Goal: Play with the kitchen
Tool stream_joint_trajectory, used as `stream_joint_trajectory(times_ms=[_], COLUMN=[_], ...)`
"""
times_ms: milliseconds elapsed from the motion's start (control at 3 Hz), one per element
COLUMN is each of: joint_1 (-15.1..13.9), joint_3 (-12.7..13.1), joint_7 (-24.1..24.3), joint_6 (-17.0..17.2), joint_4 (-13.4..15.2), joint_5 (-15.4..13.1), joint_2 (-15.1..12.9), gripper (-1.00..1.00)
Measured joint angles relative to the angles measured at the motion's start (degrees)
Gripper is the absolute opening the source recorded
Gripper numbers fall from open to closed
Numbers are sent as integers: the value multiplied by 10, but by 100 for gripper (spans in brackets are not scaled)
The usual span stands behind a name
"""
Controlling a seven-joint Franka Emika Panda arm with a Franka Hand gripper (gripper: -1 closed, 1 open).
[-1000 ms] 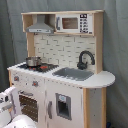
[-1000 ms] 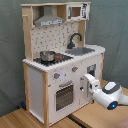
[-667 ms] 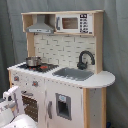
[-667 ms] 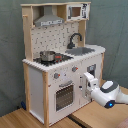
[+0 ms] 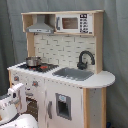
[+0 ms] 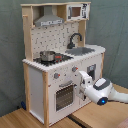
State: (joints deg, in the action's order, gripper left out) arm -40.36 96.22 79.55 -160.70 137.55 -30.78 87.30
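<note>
Your end effector (image 6: 83, 78) sits right at the front of the kitchen (image 6: 60, 60), level with the oven door's handle just below the knob row in the second exterior view; you cannot tell from either exterior view how far its fingers are parted or whether they grip anything. You have the kitchen standing upright on the wooden desk (image 6: 95, 115) against a grey curtain. On its black hob (image 5: 37, 66) rests a small metal pot (image 5: 33, 61), with the grey sink (image 5: 74, 73) and black faucet (image 5: 84, 59) alongside and the microwave (image 5: 75, 23) up on the shelf.
</note>
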Motion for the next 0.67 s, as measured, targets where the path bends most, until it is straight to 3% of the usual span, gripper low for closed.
stream_joint_trajectory(times_ms=[333, 667], joint_1=[-35, -49], joint_3=[1, 9], joint_7=[15, 8], joint_6=[-36, -82], joint_4=[-24, -25], joint_5=[0, -30], joint_2=[0, 0], gripper=[-100, -100])
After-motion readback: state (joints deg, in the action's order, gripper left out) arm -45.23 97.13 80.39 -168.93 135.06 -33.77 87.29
